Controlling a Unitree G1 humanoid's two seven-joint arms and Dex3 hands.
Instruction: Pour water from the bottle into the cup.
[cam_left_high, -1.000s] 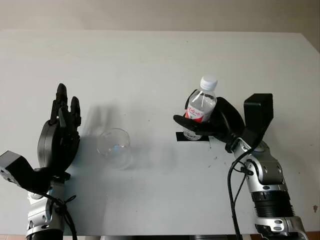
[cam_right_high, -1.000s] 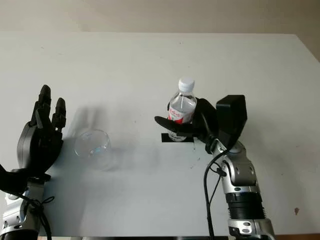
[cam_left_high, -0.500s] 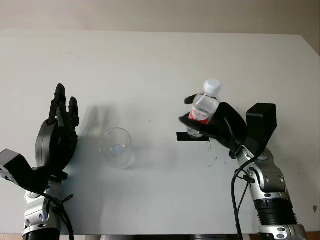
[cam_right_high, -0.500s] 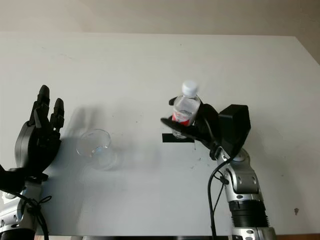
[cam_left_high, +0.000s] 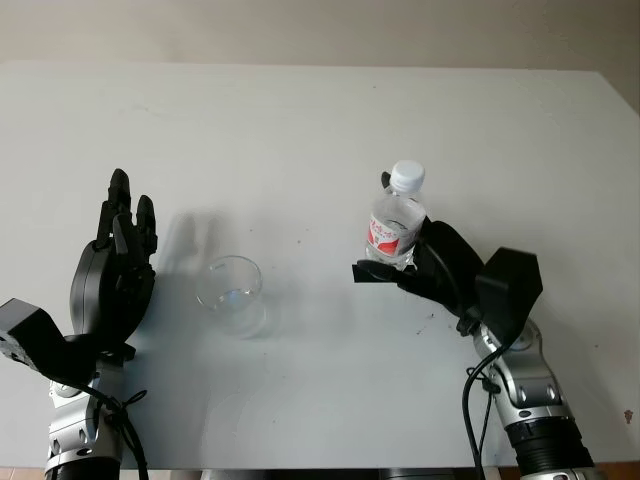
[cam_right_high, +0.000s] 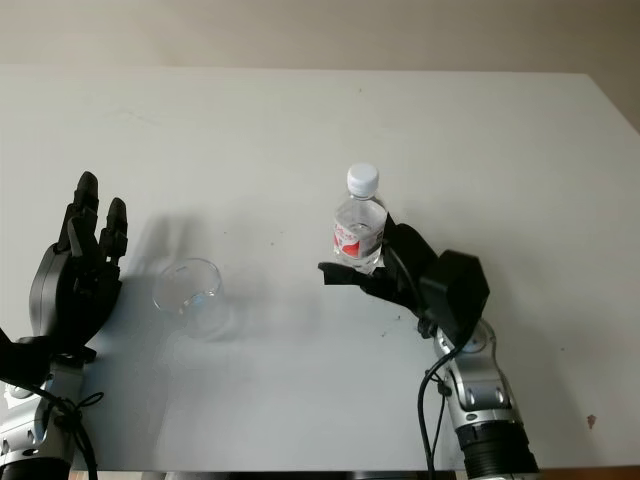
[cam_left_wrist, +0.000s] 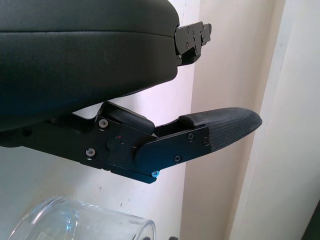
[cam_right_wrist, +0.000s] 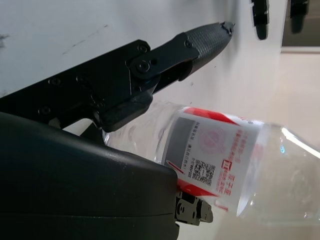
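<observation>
A clear water bottle (cam_left_high: 393, 225) with a white cap (cam_left_high: 407, 177) and a red label (cam_right_wrist: 215, 155) stands upright right of the table's centre. My right hand (cam_left_high: 420, 265) is open around its lower half. A clear glass cup (cam_left_high: 232, 290) stands upright on the table, left of the bottle and about a hand's width away. My left hand (cam_left_high: 118, 260) is held up, open, just left of the cup, not touching it. The cup's rim (cam_left_wrist: 75, 222) lies to the right of my left fingers (cam_left_wrist: 220, 127).
The white table (cam_left_high: 300, 130) stretches far beyond both hands, with bare surface between cup and bottle. Its right edge (cam_left_high: 620, 110) runs past the right arm. A few small dark specks mark the surface near the bottle.
My right hand has drawn back toward me and slightly left, opening around the bottle, which tilted right and now stands upright again. The left hand and cup have stayed put.
</observation>
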